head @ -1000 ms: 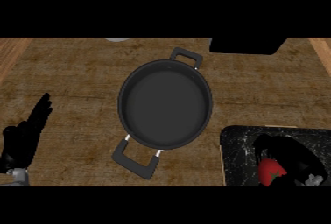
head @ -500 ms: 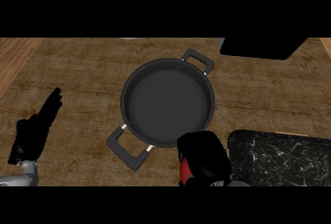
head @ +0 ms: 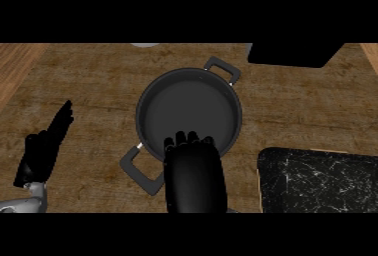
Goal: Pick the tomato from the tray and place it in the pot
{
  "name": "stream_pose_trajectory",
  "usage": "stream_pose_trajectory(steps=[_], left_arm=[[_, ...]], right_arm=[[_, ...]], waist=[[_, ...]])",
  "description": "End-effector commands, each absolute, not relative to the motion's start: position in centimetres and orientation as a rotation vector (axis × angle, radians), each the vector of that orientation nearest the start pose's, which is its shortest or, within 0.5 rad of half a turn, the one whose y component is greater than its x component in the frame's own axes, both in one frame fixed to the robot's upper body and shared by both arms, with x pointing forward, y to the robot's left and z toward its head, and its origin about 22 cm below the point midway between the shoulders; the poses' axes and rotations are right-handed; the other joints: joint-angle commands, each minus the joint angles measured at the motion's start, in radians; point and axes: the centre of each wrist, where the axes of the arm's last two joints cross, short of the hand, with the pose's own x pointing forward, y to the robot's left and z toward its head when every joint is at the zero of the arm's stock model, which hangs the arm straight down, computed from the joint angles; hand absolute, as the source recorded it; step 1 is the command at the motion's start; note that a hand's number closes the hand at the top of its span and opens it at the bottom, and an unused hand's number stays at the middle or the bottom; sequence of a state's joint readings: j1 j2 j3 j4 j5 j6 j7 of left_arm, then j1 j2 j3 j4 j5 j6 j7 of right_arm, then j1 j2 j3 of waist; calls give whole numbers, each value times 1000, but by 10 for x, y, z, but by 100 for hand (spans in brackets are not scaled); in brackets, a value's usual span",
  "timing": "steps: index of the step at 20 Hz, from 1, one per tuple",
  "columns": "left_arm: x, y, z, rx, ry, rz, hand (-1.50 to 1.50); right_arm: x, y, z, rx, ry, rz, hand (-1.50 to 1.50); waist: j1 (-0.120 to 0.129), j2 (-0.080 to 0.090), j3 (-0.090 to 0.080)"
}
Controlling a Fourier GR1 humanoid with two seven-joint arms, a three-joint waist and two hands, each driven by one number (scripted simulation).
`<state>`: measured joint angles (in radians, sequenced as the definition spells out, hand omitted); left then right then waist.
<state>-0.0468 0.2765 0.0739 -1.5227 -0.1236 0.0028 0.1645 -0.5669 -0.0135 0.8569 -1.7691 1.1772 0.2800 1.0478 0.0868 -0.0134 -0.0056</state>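
right hand point(head: 193, 170): lower centre of frame, back of hand toward camera, fingertips over the near rim of the pot point(head: 189, 111). Fingers look curled under; can't tell what they enclose.
tomato: not visible anywhere. Tray point(head: 319, 181) at lower right shows only bare dark marbled surface. My guess is it's hidden inside the right hand.
left hand point(head: 46, 147): left edge of frame, fingers straight and up, resting, holds nothing.
pot: centre frame, dark, nothing visible inside, long axis running lower left to upper right along its two handles.
key relation: pot's open centre lies straight up-frame from the right hand's fingertips; right hand is far nearer than left.
next move (judgement): advance up-frame to clear the rim, then open the hand.
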Motion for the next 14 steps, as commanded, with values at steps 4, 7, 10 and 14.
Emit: stream_pose_trajectory(steps=[4,7,10,14], left_arm=[[256,313,24,395,-1407,-225,0],[257,313,24,377,-1396,-214,0],[261,312,26,385,-1408,-212,0],[249,322,20,379,-1404,-202,0]], right_arm=[[190,13,173,-1176,-1578,824,150],[207,20,177,-1159,-1611,740,150],[218,27,200,-1155,-1653,696,150],[237,35,206,-1161,-1654,630,150]], waist=[[-7,5,1],[1,15,2],[-4,15,2],[-11,15,3]])
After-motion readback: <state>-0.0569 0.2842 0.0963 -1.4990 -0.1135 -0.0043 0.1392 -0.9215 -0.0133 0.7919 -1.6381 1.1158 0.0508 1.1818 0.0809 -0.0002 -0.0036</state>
